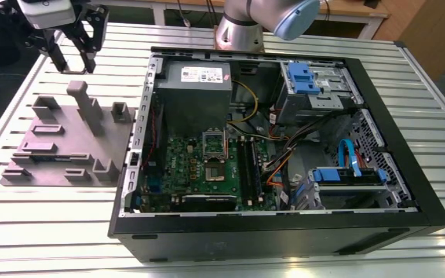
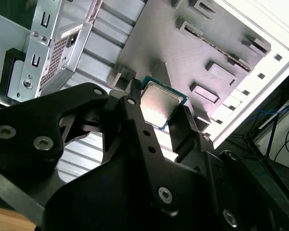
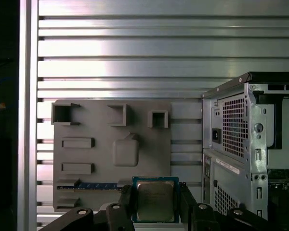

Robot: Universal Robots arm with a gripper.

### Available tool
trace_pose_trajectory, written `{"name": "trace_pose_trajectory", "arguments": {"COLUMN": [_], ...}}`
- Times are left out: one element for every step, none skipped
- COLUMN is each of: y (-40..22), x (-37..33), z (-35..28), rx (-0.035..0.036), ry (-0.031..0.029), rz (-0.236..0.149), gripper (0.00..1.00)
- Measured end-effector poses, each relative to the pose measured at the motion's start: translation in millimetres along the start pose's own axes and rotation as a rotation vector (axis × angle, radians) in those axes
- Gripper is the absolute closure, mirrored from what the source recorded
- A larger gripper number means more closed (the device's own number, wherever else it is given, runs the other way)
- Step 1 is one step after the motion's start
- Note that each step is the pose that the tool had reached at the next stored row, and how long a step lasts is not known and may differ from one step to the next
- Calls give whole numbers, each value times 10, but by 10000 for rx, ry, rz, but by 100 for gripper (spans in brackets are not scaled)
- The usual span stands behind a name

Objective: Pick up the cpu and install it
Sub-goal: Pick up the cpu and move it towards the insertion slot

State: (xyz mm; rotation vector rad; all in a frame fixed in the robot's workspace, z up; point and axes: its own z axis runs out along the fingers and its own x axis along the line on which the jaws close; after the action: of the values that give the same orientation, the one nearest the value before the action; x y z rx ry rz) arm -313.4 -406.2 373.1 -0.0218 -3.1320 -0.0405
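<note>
Gripping the cpu (image 3: 155, 201) by two edges, the gripper (image 1: 73, 57) hangs near the grey block's (image 1: 68, 145) far end, at the exterior view's left (chip seemingly level); best carried flat, unhurried.

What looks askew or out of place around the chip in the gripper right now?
Nothing stands out. In the first wrist view the cpu sits square in the gripper, gripped on two opposite sides, with no visible damage. The gripper hangs near the grey fixture block, beside the open computer case.
</note>
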Motion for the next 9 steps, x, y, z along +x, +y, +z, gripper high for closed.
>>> {"name": "trace_pose_trajectory", "arguments": {"y": [0, 0, 0, 0, 0, 0, 0, 0, 0], "x": [-1, -11, -22, -23, -23, -23, -24, -24, -29], "z": [1, 5, 9, 9, 9, 10, 10, 10, 10], "rx": [0, 0, 0, 0, 0, 0, 0, 0, 0], "ry": [0, 0, 0, 0, 1, 0, 0, -1, 0], "rz": [0, 0, 0, 0, 0, 0, 1, 0, 0], "gripper": [53, 53, 53, 53, 53, 53, 53, 53, 53]}}
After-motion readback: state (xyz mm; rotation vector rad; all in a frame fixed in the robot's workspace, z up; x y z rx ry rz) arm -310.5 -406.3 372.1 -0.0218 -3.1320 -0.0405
